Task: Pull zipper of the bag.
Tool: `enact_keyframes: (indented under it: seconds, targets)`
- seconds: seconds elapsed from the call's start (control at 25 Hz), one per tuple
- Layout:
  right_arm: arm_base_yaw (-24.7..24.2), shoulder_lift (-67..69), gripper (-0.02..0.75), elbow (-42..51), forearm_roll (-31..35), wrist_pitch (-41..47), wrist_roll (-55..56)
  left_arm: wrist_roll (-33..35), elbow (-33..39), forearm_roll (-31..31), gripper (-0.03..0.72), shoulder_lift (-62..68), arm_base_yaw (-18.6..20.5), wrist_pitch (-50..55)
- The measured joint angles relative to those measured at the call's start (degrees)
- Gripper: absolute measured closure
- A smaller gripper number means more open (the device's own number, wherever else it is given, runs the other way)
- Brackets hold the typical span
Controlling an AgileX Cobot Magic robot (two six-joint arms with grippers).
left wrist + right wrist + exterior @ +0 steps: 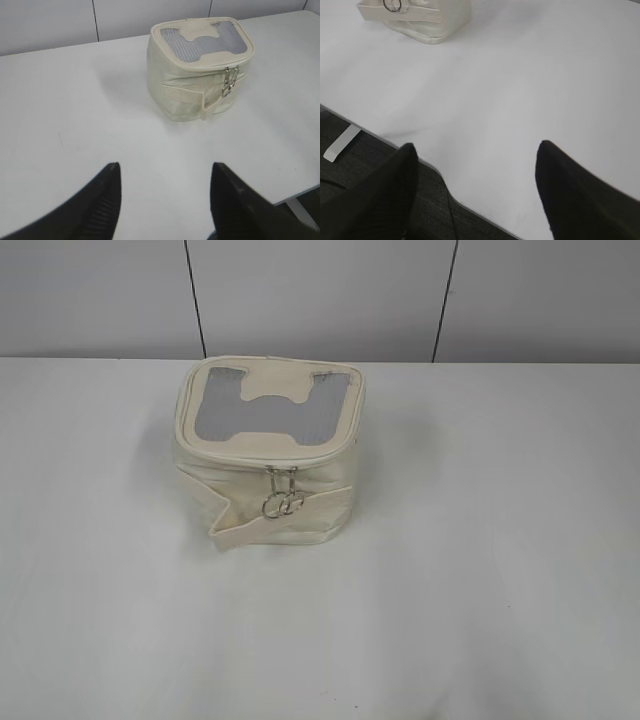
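Observation:
A cream box-shaped bag (262, 455) with a grey mesh window in its lid stands on the white table (480, 570). Two metal zipper pulls with rings (281, 495) hang together at the middle of its front face, above a cream strap. The bag also shows in the left wrist view (195, 75), with the pulls (230, 82) on its right front. In the right wrist view only the bag's lower part (420, 20) and a ring (393, 5) show at the top left. My left gripper (165, 172) is open and empty, well short of the bag. My right gripper (476, 150) is open and empty over the table's edge. Neither gripper shows in the exterior view.
A grey panelled wall (320, 295) stands behind the table. The table's front edge (395, 145) runs across the right wrist view, with dark floor (365, 165) below it. A table edge also shows in the left wrist view (300, 192) at the lower right.

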Motion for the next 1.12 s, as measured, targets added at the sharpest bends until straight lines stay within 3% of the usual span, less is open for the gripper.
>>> enact_keyframes:
  seconds: [0.12,0.32,1.12]
  targets:
    - [-4.51,-0.02,0.168,0.0,0.0,0.0,0.0,0.0,0.0,0.0,0.25,0.0,2.88,0.0]
    - [-15.4,-0.55,0.168,0.0,0.0,-0.06,0.0,-0.05,0.0,0.0,0.253,0.0,11.39,-0.08]
    - [-16.51,-2.85,0.168,0.0,0.36,-0.11,0.05,-0.05,0.0,0.05,0.415,0.0,12.76,-0.13]
